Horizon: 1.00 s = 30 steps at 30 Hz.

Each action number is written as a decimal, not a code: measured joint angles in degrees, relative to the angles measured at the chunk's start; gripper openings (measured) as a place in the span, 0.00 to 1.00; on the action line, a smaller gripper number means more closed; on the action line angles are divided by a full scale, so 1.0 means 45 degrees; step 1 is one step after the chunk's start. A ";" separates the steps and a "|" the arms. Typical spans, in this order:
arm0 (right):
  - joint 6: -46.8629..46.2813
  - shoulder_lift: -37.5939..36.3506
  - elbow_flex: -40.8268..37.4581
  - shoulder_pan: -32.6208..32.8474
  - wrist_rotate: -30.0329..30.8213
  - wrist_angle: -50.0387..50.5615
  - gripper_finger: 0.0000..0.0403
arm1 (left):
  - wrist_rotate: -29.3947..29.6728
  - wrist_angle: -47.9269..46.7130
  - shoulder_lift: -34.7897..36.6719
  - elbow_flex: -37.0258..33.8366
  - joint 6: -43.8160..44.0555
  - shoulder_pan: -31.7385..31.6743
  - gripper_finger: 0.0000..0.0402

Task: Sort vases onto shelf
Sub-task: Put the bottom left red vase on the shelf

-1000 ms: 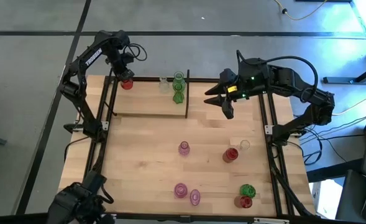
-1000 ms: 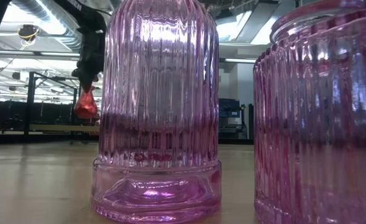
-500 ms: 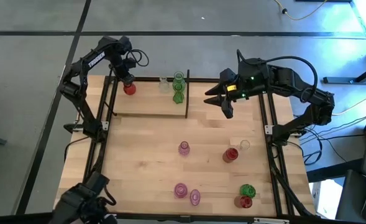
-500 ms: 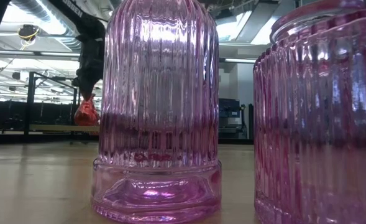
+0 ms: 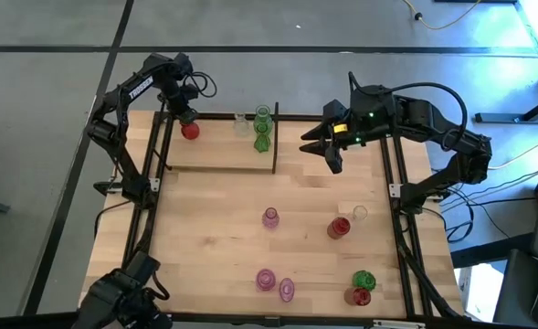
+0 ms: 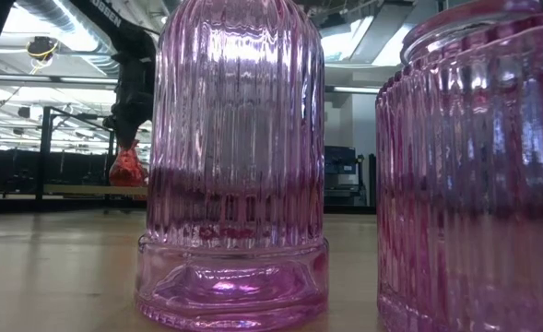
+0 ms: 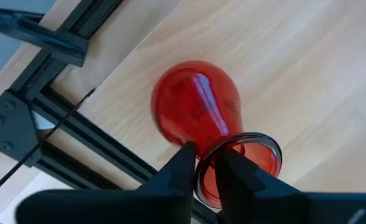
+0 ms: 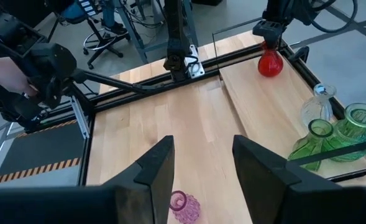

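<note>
Left gripper (image 5: 188, 119) is at the far-left corner of the shelf (image 5: 216, 155), fingers (image 7: 181, 163) straddling the rim of the red vase (image 7: 198, 109). Over the last second that vase came down from hanging clear above the board to sitting on it; the low view puts its base at shelf level. From the left wrist view the fingers look only just apart around the neck, and I can't tell whether they still pinch the glass or have begun to let go. My read: placement is done and release is starting.

Right gripper (image 5: 328, 151) hangs over the far-right part of the table (image 5: 205, 238), just right of the shelf, fingers part open and holding nothing. It hasn't moved in that second.

State of the sort:
- On the shelf: the red vase at far left, a clear vase (image 5: 241, 125) and two green vases (image 5: 262, 128) grouped at the right end.
- On the table: a pink vase (image 5: 270, 217) mid-table, a red vase and a clear one to its right, two pink ones at the near edge, a green and a red one at the near right.

So about a third is shelved. Risk now is the narrow neck catching a finger on retreat and tipping the vase.
</note>
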<state>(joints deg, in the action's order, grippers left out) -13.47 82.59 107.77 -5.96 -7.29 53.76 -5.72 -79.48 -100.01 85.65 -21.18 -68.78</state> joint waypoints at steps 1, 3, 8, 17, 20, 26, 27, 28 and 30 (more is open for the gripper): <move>0.0006 0.0000 0.0000 0.0090 0.0012 -0.0005 0.39 | 0.0125 -0.0010 -0.0004 -0.0005 0.0018 -0.0004 0.14; 0.0051 0.0005 0.0000 0.0221 0.0188 -0.0017 0.39 | 0.0200 -0.0055 -0.0008 -0.0005 0.0029 0.0001 0.15; 0.0087 0.0005 0.0000 0.0613 0.0291 -0.0017 0.39 | 0.0208 -0.0092 -0.0013 -0.0010 0.0195 0.0001 0.15; 0.0073 0.0005 0.0000 0.0783 0.0490 0.0026 0.39 | 0.0487 -0.0112 -0.0013 -0.0010 0.0252 0.0001 0.16; 0.0068 0.0005 0.0000 0.0783 0.0485 0.0029 0.39 | 0.0559 -0.0141 -0.0013 -0.0010 0.0318 0.0001 0.16; 0.0058 0.0005 0.0000 0.0778 0.0480 0.0034 0.39 | 0.0712 -0.0323 -0.0018 0.0315 0.0342 0.0001 0.16; 0.0058 0.0005 0.0003 0.0778 0.0480 0.0034 0.39 | 0.0713 -0.0360 -0.0018 0.0412 0.0342 0.0001 0.16; 0.0058 0.0005 0.0000 0.0778 0.0480 0.0034 0.39 | 0.0710 -0.0413 -0.0018 0.0535 0.0342 0.0001 0.16; 0.0053 0.0005 0.0000 0.0778 0.0480 0.0034 0.39 | 0.0710 -0.0519 -0.0018 0.0818 0.0342 0.0001 0.16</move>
<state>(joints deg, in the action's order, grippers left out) -13.23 82.61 107.77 -2.46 -5.13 53.91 -2.52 -81.82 -100.09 89.33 -19.64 -68.77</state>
